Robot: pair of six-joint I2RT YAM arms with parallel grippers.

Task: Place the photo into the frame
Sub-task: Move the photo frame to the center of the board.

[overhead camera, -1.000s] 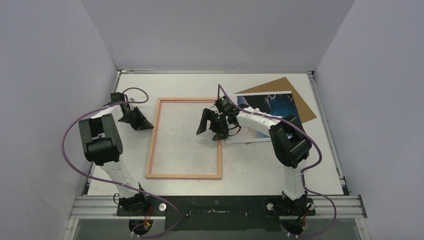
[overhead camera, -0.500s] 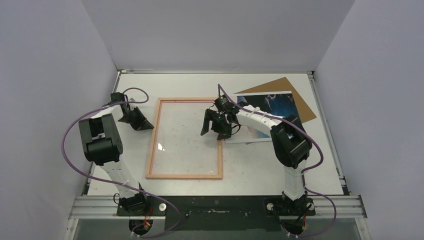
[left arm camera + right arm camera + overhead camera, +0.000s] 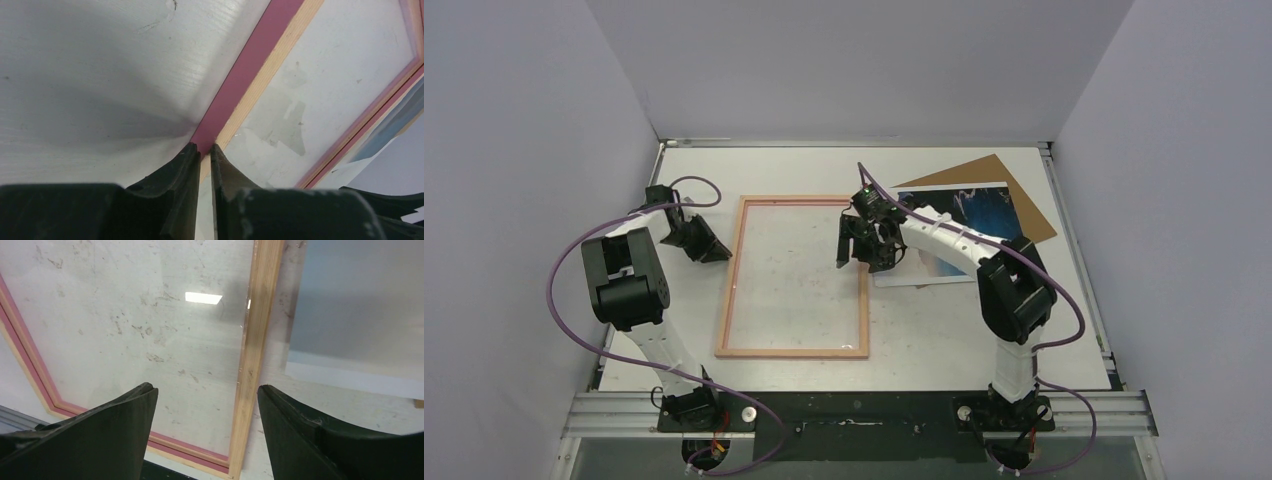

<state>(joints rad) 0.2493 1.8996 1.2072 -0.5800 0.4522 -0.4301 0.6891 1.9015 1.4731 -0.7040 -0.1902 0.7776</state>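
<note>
Frame (image 3: 732,290) lay flat on the bench (image 3: 944,330), tan back up, long axis running near-to-far. A glint in the opening suggested a clear sheet already sitting inside.

Photo (image 3: 986,208) lay picture side up just beside the frame's right rail. It rested partly on the brown backing board (image 3: 994,170) and partly under the right arm. Its long axis ran across the bench, crosswise to the frame's, so it probably needs a quarter turn before dropping in.

Right fingers (image 3: 115,430) were spread wide with nothing between them. They hung over the right rail, tips toward the glazed opening. From them the photo lay outward to the right, close by, across the rail. This arm was plainly the nearer one for the pick.

Left fingers (image 3: 175,175) were nearly together, only a thin slit showing. Their tips sat at the frame's left rail, pink edge running right up to them. Could not tell whether they pinched the rail or merely touched it. The photo lay well apart from that side, across the full width of the frame.
</note>
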